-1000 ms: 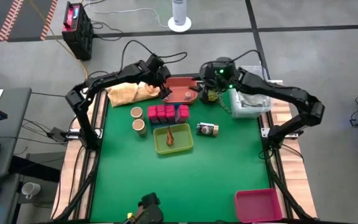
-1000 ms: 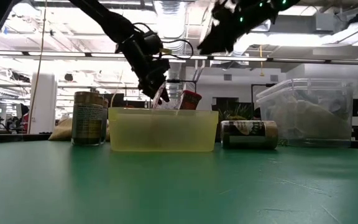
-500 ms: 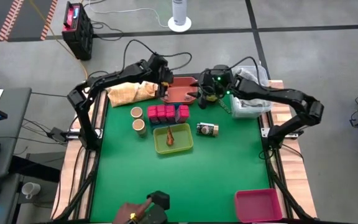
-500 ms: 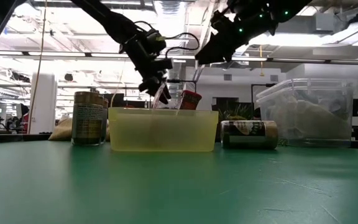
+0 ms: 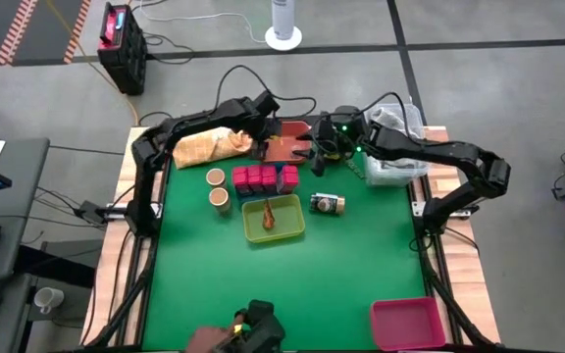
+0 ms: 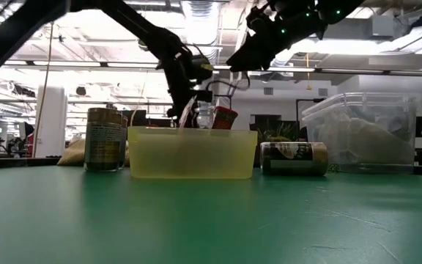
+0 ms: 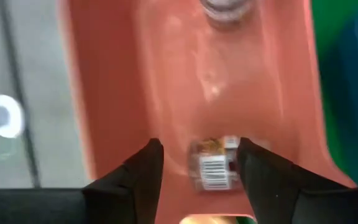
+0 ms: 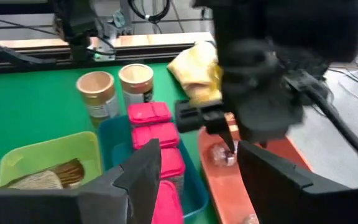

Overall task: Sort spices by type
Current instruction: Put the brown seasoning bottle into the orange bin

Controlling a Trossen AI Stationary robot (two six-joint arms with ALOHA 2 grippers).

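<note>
The sorting looks well under way but not finished. On the green counter [image 5: 292, 275] four pink blocks [image 5: 263, 176] stand in a row inside a blue tray [image 8: 188, 180], and the brown pod [image 5: 269, 213] lies alone in the yellow-green tray [image 5: 275, 231]. Two tan jars [image 5: 215, 177] stand on the counter just beside the blue tray, in no container. A dark labelled jar [image 5: 328, 204] lies on its side near the yellow-green tray, also unsorted.

At the far edge sits the red tray [image 5: 284, 144]. It holds a small clear jar with a barcode label [image 7: 215, 163] and another small round piece [image 7: 224, 7] at its far end.

The left pincer [image 7: 201, 167] is down inside the red tray, its fingers [image 7: 143, 171] either side of the labelled jar with slim gaps showing; I cannot tell whether it grips yet. The right pincer [image 5: 314, 155] hangs above the red tray's near end, partly spread and grasping nothing.

A clear lidded tub [image 5: 396, 157] stands at the right edge, and a pink bin [image 5: 406, 324] sits at the near right corner; nothing shows in it. Left to do, I judge: place the jars on the counter.
</note>
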